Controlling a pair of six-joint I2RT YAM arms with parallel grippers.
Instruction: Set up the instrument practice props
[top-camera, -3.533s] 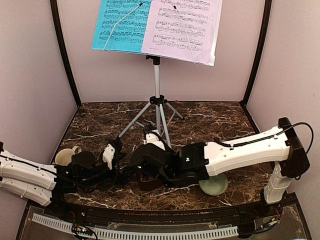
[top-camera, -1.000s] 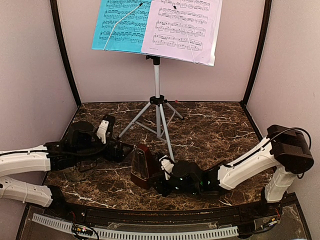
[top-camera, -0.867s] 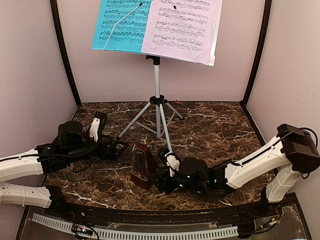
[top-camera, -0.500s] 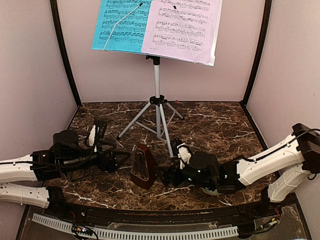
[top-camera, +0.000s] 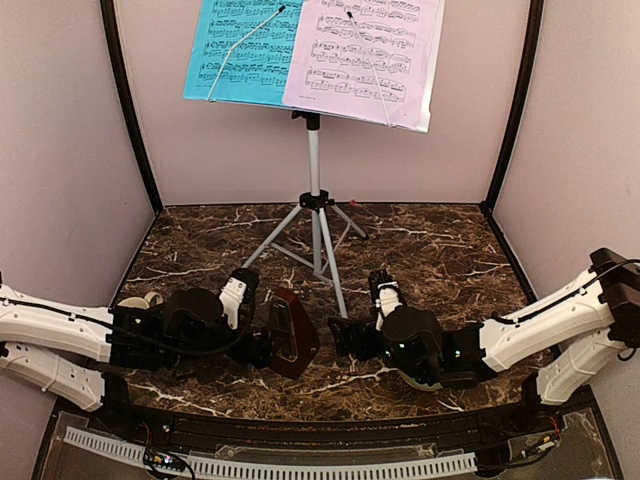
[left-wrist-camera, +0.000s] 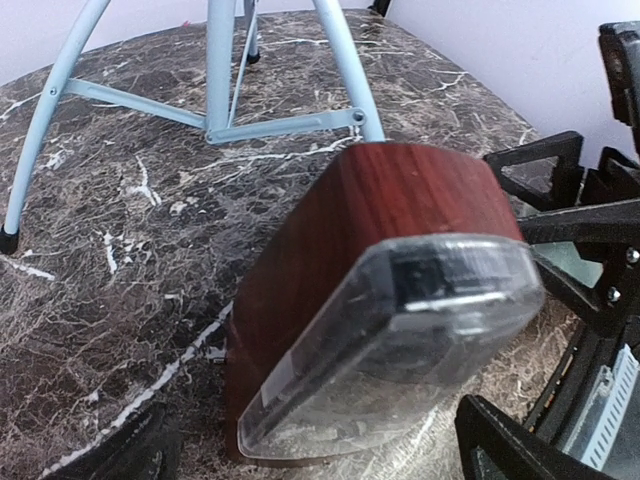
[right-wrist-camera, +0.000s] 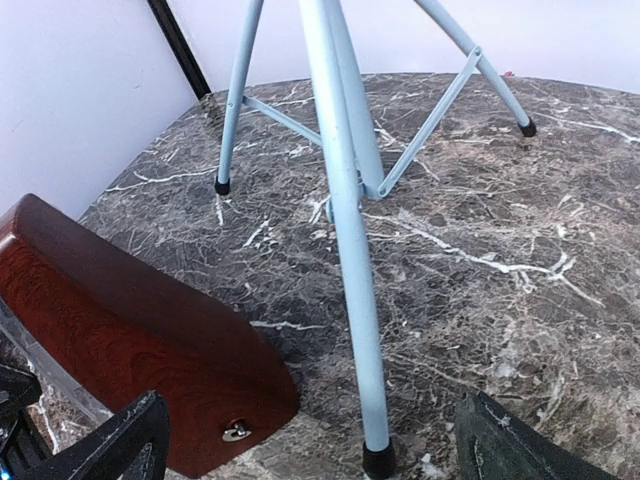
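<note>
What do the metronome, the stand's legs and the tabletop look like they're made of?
Metronome: reddish-brown wood or wood-look veneer, glossy, with visible grain; its front cover looks like clear plastic. Stand legs: pale painted metal tubing, riveted at the braces, black-capped. Tabletop: dark marble or marble-print laminate, white veins; which, the look leaves open.

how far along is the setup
Done: stand is up with the blue sheet and lilac sheet on its desk, and the metronome stands on the table by its front leg. In hand: nothing; left gripper and right gripper are open beside the metronome. Left: likely more work on the metronome with the left gripper.
</note>
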